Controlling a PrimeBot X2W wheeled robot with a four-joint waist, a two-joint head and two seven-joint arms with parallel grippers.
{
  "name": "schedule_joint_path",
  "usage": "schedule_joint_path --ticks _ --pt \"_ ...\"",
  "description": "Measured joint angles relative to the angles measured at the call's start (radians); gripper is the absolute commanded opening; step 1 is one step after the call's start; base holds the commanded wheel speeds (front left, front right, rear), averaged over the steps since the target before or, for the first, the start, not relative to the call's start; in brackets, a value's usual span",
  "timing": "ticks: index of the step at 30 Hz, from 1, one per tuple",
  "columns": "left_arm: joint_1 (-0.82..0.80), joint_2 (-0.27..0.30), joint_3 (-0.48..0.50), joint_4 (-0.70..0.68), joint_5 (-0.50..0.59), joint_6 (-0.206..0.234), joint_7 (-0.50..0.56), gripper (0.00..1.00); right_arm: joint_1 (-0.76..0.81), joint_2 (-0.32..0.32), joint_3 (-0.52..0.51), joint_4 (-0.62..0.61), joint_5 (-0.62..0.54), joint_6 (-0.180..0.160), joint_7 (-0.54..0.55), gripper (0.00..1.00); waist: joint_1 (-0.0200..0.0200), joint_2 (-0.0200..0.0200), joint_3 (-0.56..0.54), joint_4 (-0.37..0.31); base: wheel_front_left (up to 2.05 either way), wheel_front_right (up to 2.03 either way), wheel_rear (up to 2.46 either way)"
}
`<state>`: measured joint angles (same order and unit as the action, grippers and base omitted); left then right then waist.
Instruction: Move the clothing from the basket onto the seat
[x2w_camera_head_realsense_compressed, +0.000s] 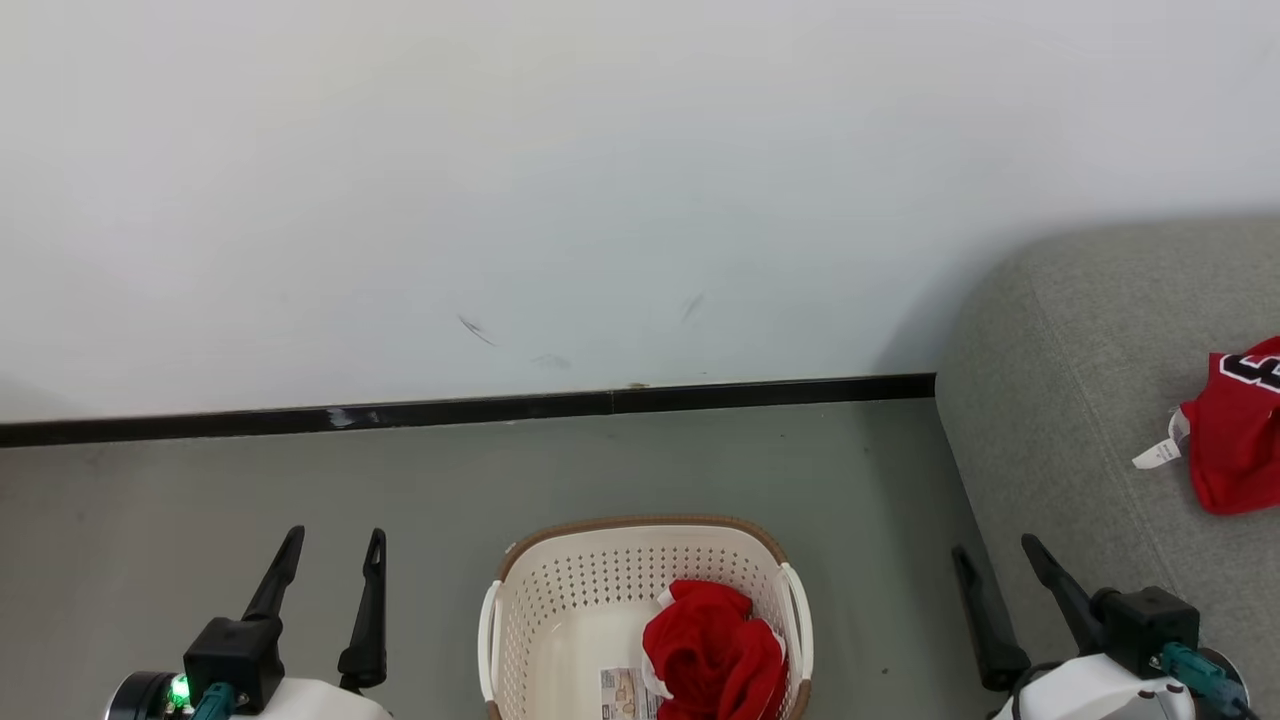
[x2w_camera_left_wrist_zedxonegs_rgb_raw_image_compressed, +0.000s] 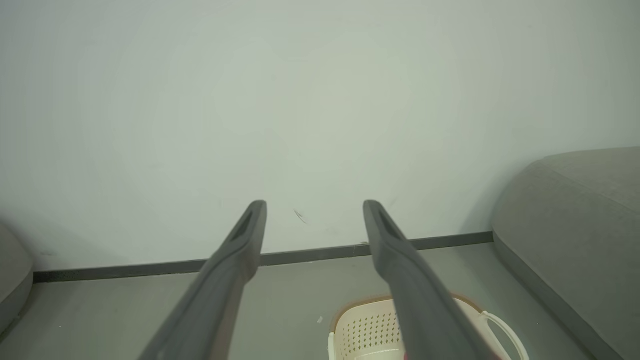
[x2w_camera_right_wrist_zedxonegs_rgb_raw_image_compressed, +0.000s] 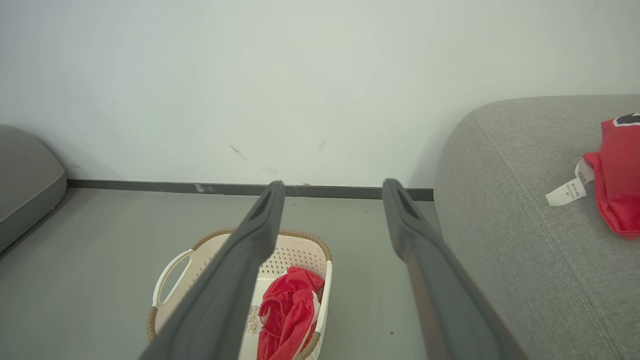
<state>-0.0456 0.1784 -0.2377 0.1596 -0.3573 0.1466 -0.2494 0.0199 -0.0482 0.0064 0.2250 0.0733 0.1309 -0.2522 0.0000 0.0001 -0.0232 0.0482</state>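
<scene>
A crumpled red jersey (x2w_camera_head_realsense_compressed: 713, 652) (x2w_camera_right_wrist_zedxonegs_rgb_raw_image_compressed: 286, 316) lies in the cream basket (x2w_camera_head_realsense_compressed: 560, 600) (x2w_camera_right_wrist_zedxonegs_rgb_raw_image_compressed: 172, 270) (x2w_camera_left_wrist_zedxonegs_rgb_raw_image_compressed: 367, 327) on the floor in front of me. A second red jersey (x2w_camera_head_realsense_compressed: 1235, 440) (x2w_camera_right_wrist_zedxonegs_rgb_raw_image_compressed: 617, 175) with a white tag rests on the grey seat (x2w_camera_head_realsense_compressed: 1070, 380) (x2w_camera_right_wrist_zedxonegs_rgb_raw_image_compressed: 505, 200) (x2w_camera_left_wrist_zedxonegs_rgb_raw_image_compressed: 570, 225) at the right. My left gripper (x2w_camera_head_realsense_compressed: 335, 545) (x2w_camera_left_wrist_zedxonegs_rgb_raw_image_compressed: 315, 207) hovers open and empty left of the basket. Between basket and seat, my right gripper (x2w_camera_head_realsense_compressed: 995, 555) (x2w_camera_right_wrist_zedxonegs_rgb_raw_image_compressed: 332, 187) is open too, holding nothing.
A white wall with a black baseboard (x2w_camera_head_realsense_compressed: 480, 408) runs behind the basket. Grey floor (x2w_camera_head_realsense_compressed: 200, 500) spreads around it. Another grey cushion edge (x2w_camera_right_wrist_zedxonegs_rgb_raw_image_compressed: 25, 175) (x2w_camera_left_wrist_zedxonegs_rgb_raw_image_compressed: 12, 270) sits at the far left.
</scene>
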Motion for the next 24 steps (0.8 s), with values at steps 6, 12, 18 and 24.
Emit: schedule_joint_path --ticks 6,12,18,24 --pt "0.018 0.001 -0.001 0.003 0.016 -0.009 0.000 1.00 0.024 0.006 -0.007 -0.025 -0.013 0.000 0.000 1.00 0.0000 0.0000 -0.023 -0.009 0.00 0.00 0.00" --pt "0.034 -0.005 -0.001 0.002 0.017 -0.011 0.000 1.00 0.055 0.007 0.001 -0.042 -0.013 0.000 0.000 1.00 0.0000 0.0000 -0.037 -0.021 0.00 0.00 0.00" --pt "0.038 -0.012 -0.001 0.001 0.024 -0.018 0.000 1.00 0.064 0.008 0.001 -0.062 -0.014 0.000 0.000 1.00 0.0000 0.0000 -0.046 -0.031 0.00 0.00 0.00" --pt "0.048 -0.014 0.001 -0.002 0.024 -0.019 0.000 1.00 0.085 0.008 0.000 -0.075 -0.012 0.000 0.000 1.00 0.0000 0.0000 -0.047 -0.038 0.00 0.00 0.00"
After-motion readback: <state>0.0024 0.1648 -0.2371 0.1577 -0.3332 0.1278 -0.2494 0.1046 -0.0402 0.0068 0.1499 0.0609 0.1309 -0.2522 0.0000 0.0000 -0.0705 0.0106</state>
